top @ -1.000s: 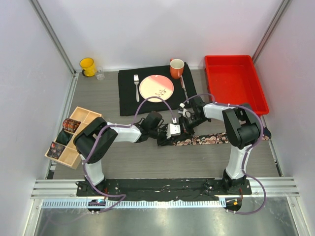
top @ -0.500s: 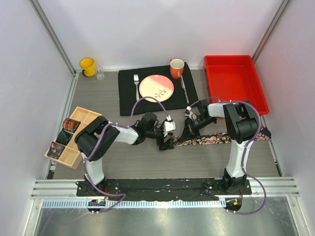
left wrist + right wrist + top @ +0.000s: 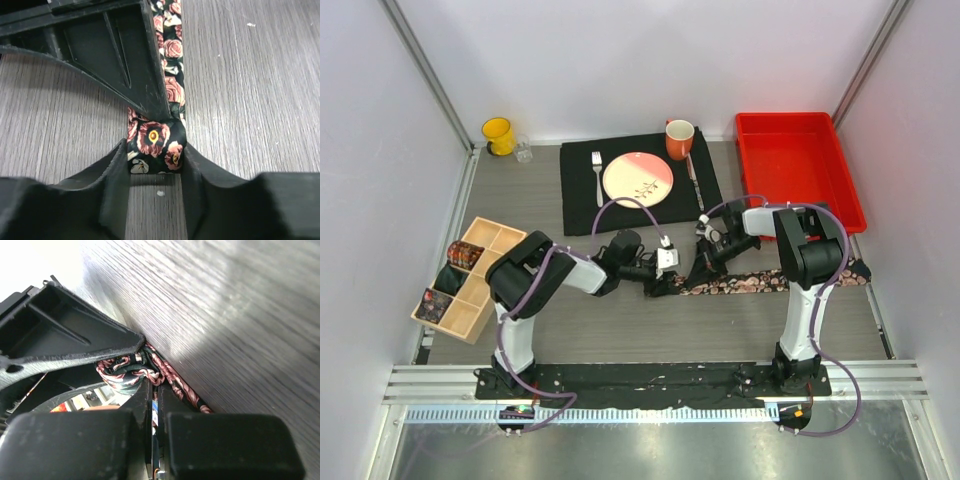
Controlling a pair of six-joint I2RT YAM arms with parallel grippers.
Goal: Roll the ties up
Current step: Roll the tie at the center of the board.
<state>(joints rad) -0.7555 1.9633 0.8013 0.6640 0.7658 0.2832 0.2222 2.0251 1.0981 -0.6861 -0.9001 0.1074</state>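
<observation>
Left wrist view: left gripper (image 3: 155, 149) pinches the started coil of the black rose-print fabric necktie (image 3: 172, 87), keeping it tight, while right gripper (image 3: 150, 107), pressed together, pins the strip flat.

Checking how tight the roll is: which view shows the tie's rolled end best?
Left wrist: the roll sits mid-frame, close and sharp, pinched between the left claw's fingers. Top external shows the tie lying flat, but the roll is too small to judge. Right wrist shows only bunched folds, partly blocked by its own fingers.
</observation>
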